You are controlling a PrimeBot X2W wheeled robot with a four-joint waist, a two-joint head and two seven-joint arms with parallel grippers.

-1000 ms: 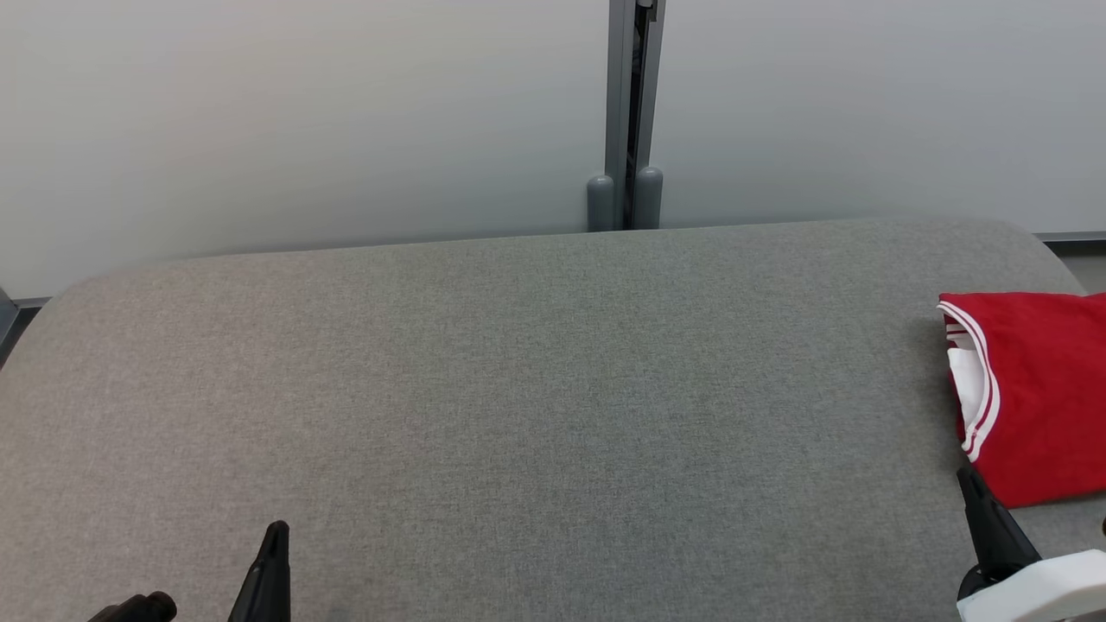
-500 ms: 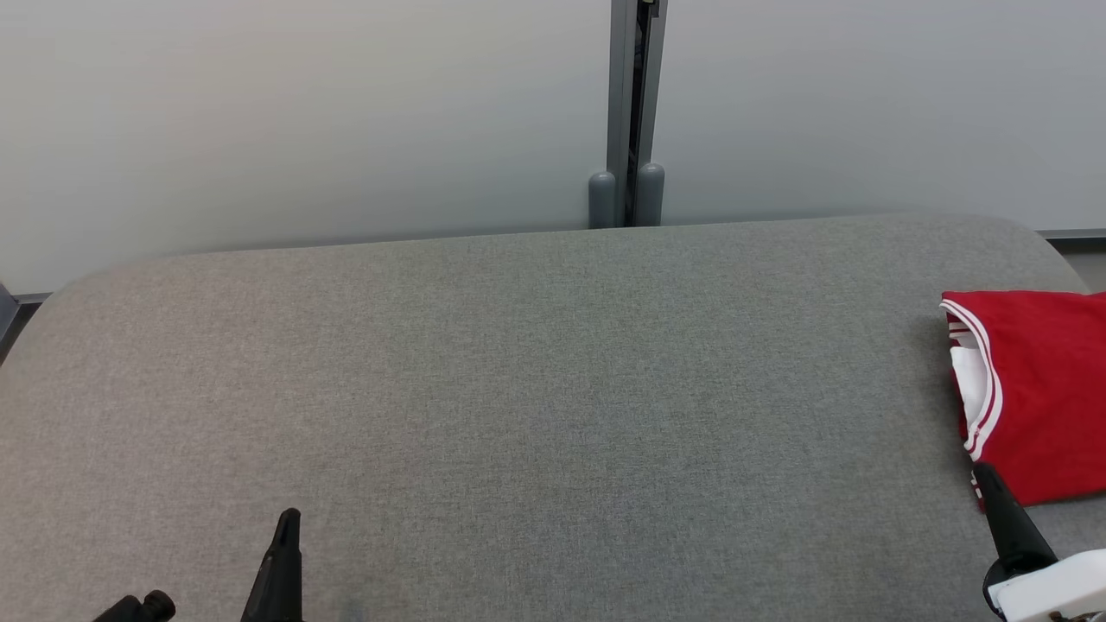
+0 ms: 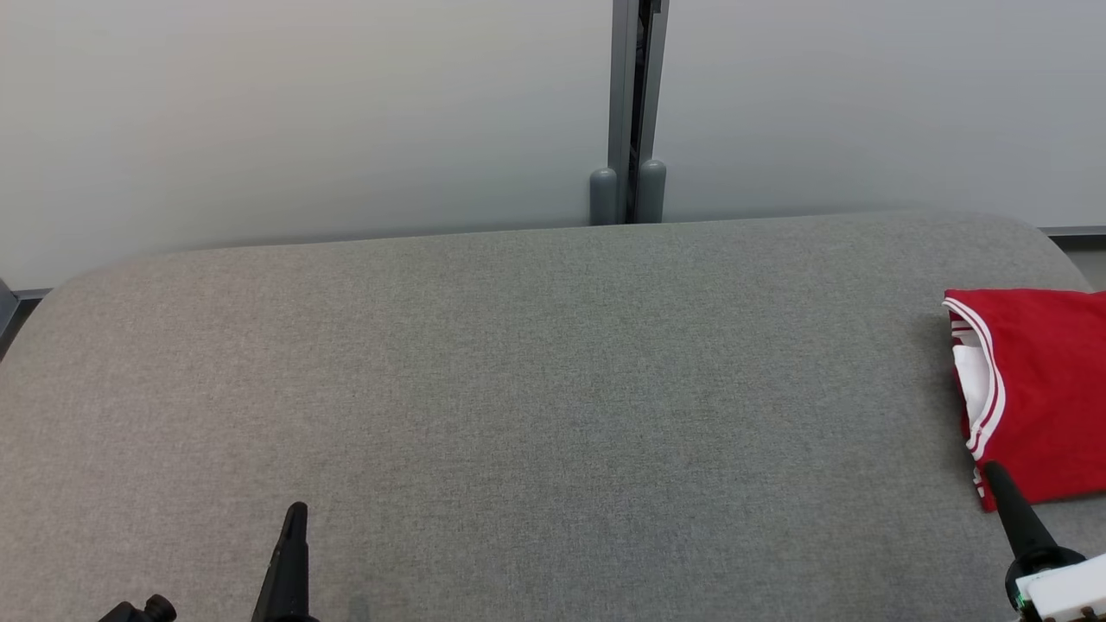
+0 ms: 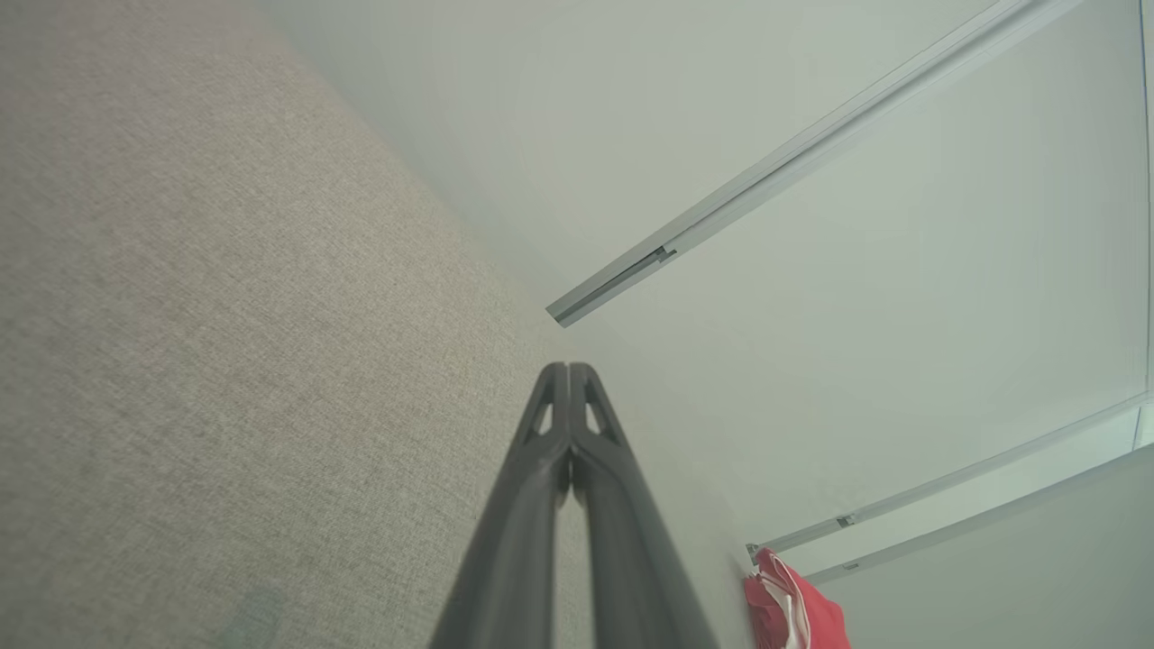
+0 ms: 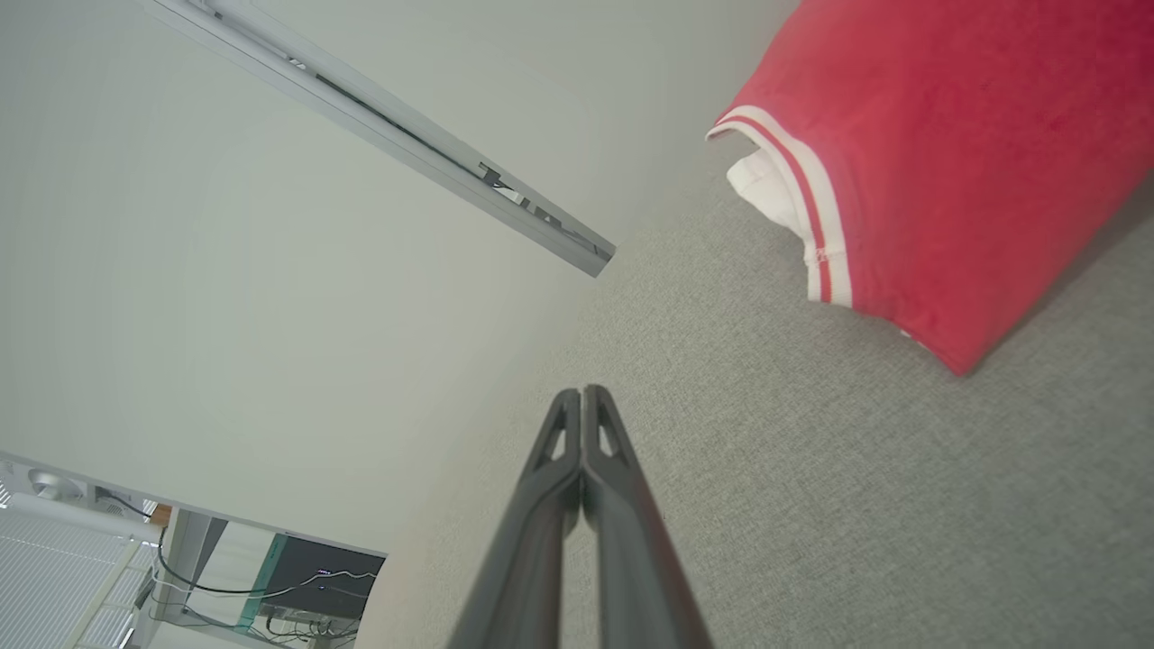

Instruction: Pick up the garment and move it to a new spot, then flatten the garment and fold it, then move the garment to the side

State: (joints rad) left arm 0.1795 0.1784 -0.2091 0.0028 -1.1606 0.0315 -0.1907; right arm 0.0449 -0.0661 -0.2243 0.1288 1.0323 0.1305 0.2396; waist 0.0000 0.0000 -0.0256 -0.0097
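Head view is showing the folded red jersey point(image 3: 1045, 389) lying at the right end of the bench point(image 3: 518, 389), with the left pincer point(image 3: 296, 511) and right pincer point(image 3: 995, 472) both closed and empty, so I'd say that drawing the right one away without snagging the cloth is what matters.

1. We could read no text, label, brand or number in any view.
2. The red garment point(image 3: 1045, 389) showed white stripes along its trim, and we made out no lettering on it.
3. The dark screen point(image 5: 315, 577), far off in the right wrist view, was too small for us to read.
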